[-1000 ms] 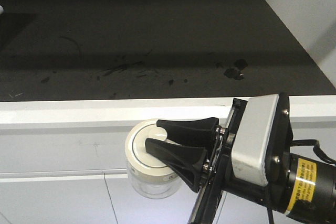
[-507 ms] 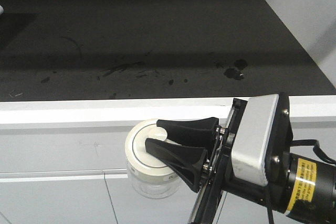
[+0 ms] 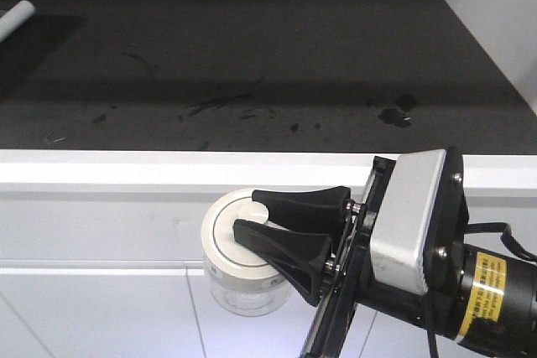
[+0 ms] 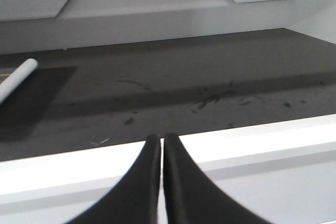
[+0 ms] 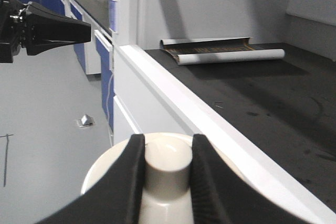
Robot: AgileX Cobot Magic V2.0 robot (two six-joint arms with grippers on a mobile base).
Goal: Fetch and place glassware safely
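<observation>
Your right gripper (image 3: 247,211) is pinching the jar (image 3: 243,295) by the lid knob (image 5: 167,162) alone. It hangs at the lower middle of the front view, in front of the white counter edge (image 3: 126,172) and not over the dark top (image 3: 252,56) yet. I'd lift clear of that lip, go slow and set it down flat. Your left gripper (image 4: 161,142) is closed on nothing. You can't tell whether the lid is fastened — the glass body doesn't show in the right wrist view at all.
</observation>
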